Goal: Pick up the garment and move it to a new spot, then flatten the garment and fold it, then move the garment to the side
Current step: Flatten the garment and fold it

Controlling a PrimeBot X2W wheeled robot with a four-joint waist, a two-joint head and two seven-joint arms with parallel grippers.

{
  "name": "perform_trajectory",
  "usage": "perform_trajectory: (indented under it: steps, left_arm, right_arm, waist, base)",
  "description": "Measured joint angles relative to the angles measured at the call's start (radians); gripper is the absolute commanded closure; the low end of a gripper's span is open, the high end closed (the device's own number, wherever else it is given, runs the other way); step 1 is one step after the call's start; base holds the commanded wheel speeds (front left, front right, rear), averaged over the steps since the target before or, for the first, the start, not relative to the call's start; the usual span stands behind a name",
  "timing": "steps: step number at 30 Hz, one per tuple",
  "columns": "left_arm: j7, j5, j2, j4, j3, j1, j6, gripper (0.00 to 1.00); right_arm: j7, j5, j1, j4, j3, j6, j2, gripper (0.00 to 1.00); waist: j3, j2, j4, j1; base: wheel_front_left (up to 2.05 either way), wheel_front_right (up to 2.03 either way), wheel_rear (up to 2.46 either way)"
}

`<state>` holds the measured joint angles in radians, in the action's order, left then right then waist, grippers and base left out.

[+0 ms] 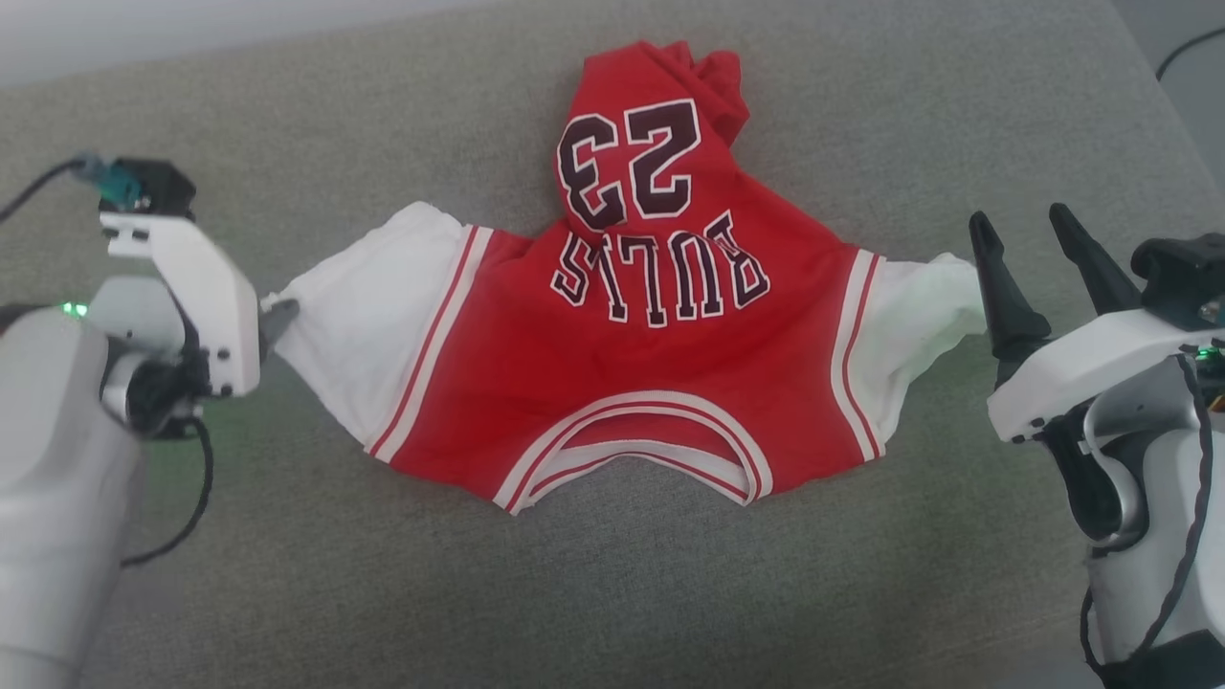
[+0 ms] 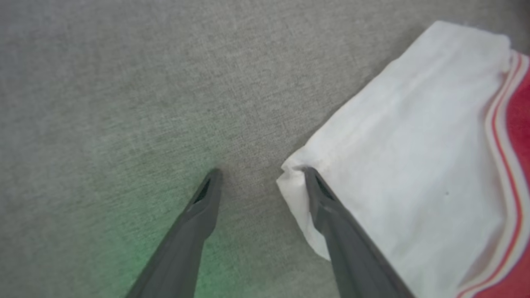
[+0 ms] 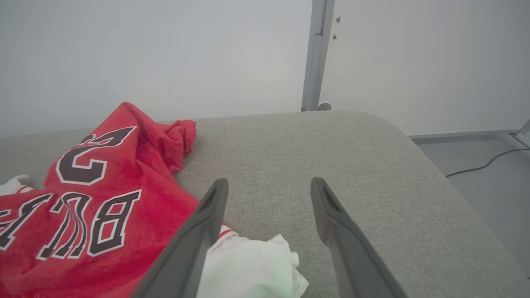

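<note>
Garment (image 1: 622, 383) spread on grey cushion (image 1: 287, 593), jaws open at both ends

— Where's the jersey (image 3: 124, 182)?
— Crumpled toward the cushion's (image 3: 372, 165) far edge, its white sleeve (image 3: 248, 269) bunched beneath the right gripper's (image 3: 268, 182) spread fingers.
— Gripped?
— No, jaws wide apart.

1. Head view: bright, even, diffuse light; faint soft shadows along the jersey (image 1: 660, 383) edges; green glow on the cushion (image 1: 287, 498) beside the left arm.
2. Left wrist view: soft blur throughout; green tint around the left fingers (image 2: 194, 223); white panel nearly washed out.
3. Right wrist view: sharper; wall (image 3: 165, 54) flat and bright; right fingers (image 3: 198, 231) slightly defocused.
</note>
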<state>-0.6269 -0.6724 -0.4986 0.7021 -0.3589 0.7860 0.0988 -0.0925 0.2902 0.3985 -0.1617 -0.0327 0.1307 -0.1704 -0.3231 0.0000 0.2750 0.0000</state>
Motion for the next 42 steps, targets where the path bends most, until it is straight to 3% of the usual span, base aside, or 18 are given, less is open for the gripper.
perform_trajectory:
  steps: [6, 7, 8, 9, 17, 23, 34, 42]
  left_arm:
    - [-0.122, 0.004, 0.032, 0.058, -0.025, 0.08, -0.052, 0.0]
    - [-0.137, 0.0, 0.038, 0.064, -0.025, 0.087, -0.058, 0.76]
    - [-0.15, -0.001, 0.041, 0.065, -0.028, 0.094, -0.057, 0.76]
    - [-0.167, -0.011, 0.047, 0.071, -0.028, 0.099, -0.057, 1.0]
    - [-0.166, -0.022, 0.062, 0.049, -0.03, 0.089, -0.057, 1.0]
    - [-0.16, -0.024, 0.036, -0.028, -0.033, 0.003, -0.061, 1.0]
    - [-0.17, -0.067, -0.058, -0.268, 0.01, -0.262, -0.158, 1.0]
    - [-0.167, -0.083, -0.107, -0.423, 0.05, -0.422, -0.231, 1.0]
  right_arm:
    - [-0.022, -0.004, 0.01, 0.002, -0.002, 0.0, 0.004, 0.0]
    - [-0.022, -0.005, 0.011, 0.004, -0.002, 0.0, 0.004, 0.0]
    - [-0.023, -0.006, 0.012, 0.004, -0.004, 0.0, 0.005, 0.0]
    - [-0.03, -0.013, 0.013, 0.004, -0.008, 0.0, 0.006, 0.0]
    - [-0.041, -0.027, 0.012, 0.002, -0.048, 0.0, 0.011, 0.0]
    - [-0.058, -0.037, -0.019, -0.005, -0.089, 0.0, 0.002, 0.0]
    - [-0.112, -0.045, -0.083, -0.016, -0.148, 0.0, -0.013, 0.0]
    - [-0.137, -0.044, -0.104, -0.014, -0.151, 0.0, -0.011, 0.0]
  waist:
    - [-0.03, 0.0001, 0.001, 0.0]
    - [-0.031, 0.0001, 0.001, 0.0]
    - [-0.032, 0.0001, 0.0, 0.0]
    - [-0.033, 0.0001, -0.003, 0.0]
    - [-0.02, 0.0, -0.033, -0.0001]
    - [0.017, 0.0, -0.077, 0.0]
    - [0.097, 0.0, -0.175, 0.0]
    - [0.123, 0.0, -0.199, 0.0]
  base:
    - [0.0, 0.0, 0.0]
    - [0.0, 0.0, 0.0]
    - [0.0, 0.0, 0.0]
    - [0.0, 0.0, 0.0]
    - [0.0, 0.0, 0.0]
    - [0.0, 0.0, 0.0]
    - [0.0, 0.0, 0.0]
    - [0.0, 0.0, 0.0]
